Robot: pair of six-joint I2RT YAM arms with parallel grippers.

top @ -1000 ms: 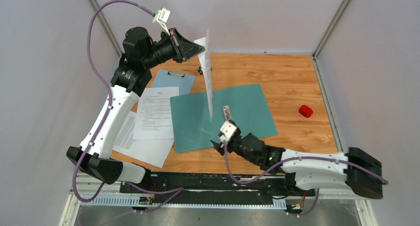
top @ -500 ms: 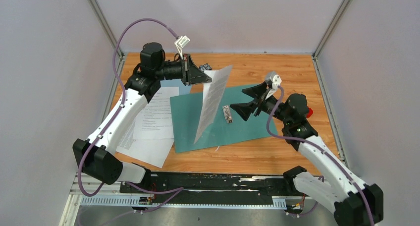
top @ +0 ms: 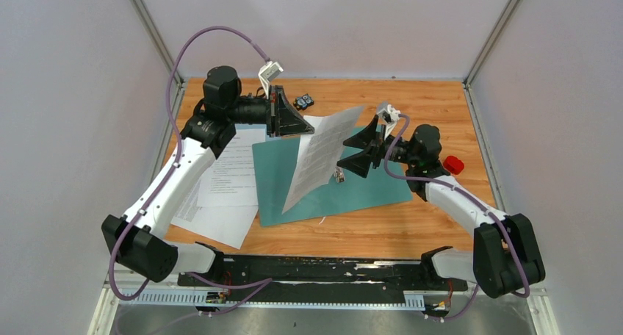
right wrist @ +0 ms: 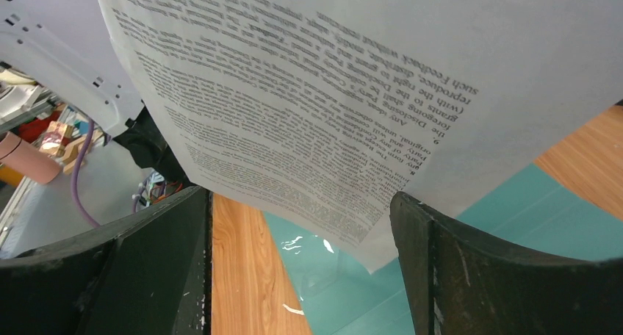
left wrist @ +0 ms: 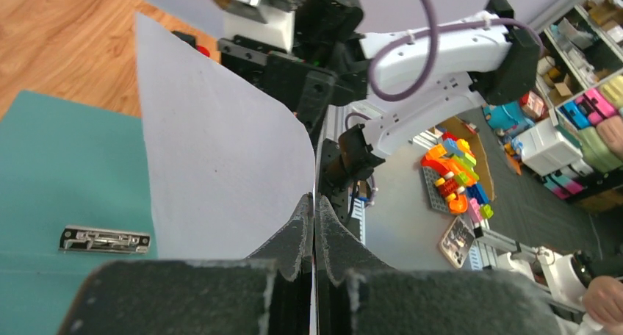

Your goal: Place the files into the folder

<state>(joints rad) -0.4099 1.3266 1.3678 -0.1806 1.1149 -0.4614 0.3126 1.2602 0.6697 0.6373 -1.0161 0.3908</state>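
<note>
Printed sheet [top: 317, 159], lifted aslant over the teal folder [top: 378, 181] at table [top: 441, 114] centre, hiding its middle, 11 o'clock corner pinched in the left gripper [left wrist: 314, 206], jaws clenched, right gripper [right wrist: 300, 203] at 3 o'clock, jaws released, other files [top: 229, 170] at 9 o'clock, overlapping

The wooden bench [top: 441, 114] carries the teal folder [top: 272, 188] lying flat at the centre of the frame. Printed files [top: 228, 177] lie overlapped just left of it. A small red object [top: 453, 164] sits alone at the right, and a small black and blue object [top: 304, 101] near the top edge.
</note>
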